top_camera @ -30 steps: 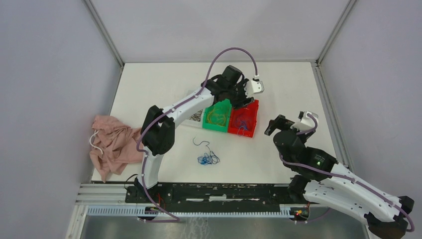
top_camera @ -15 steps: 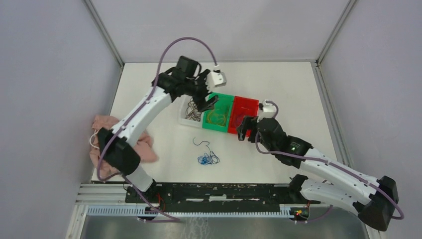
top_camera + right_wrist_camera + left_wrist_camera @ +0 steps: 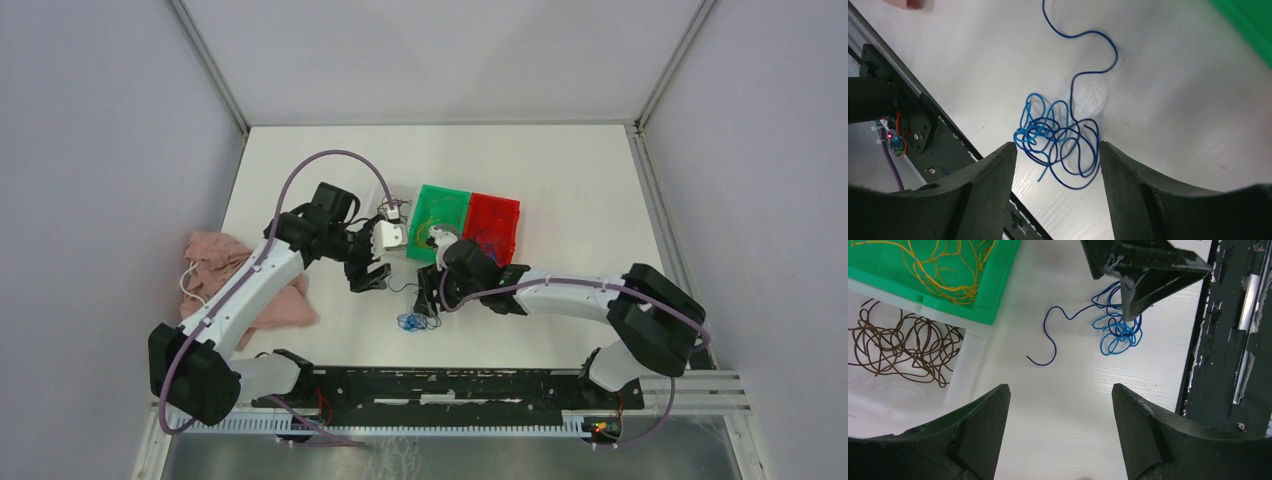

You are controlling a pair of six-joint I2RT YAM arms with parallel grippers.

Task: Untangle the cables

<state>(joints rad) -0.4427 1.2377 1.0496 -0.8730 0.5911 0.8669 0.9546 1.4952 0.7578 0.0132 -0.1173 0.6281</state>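
A tangle of blue cables lies on the white table near the front edge, with one dark blue strand curling away from it. My right gripper hangs open just over the tangle, a fingertip on either side and nothing pinched. My left gripper is open and empty, a little left of the strand. It looks across at the tangle and the right fingers. Yellow cables fill the green bin. Brown cables lie in the clear tray.
A red bin holding blue strands adjoins the green one at the table's middle. A pink cloth lies crumpled at the left edge. The black rail runs along the front edge, close to the tangle.
My left arm has swung from above the bins back toward the front, beside the loose strand. The right arm has reached left across the table to the blue tangle, its jaws narrowing.
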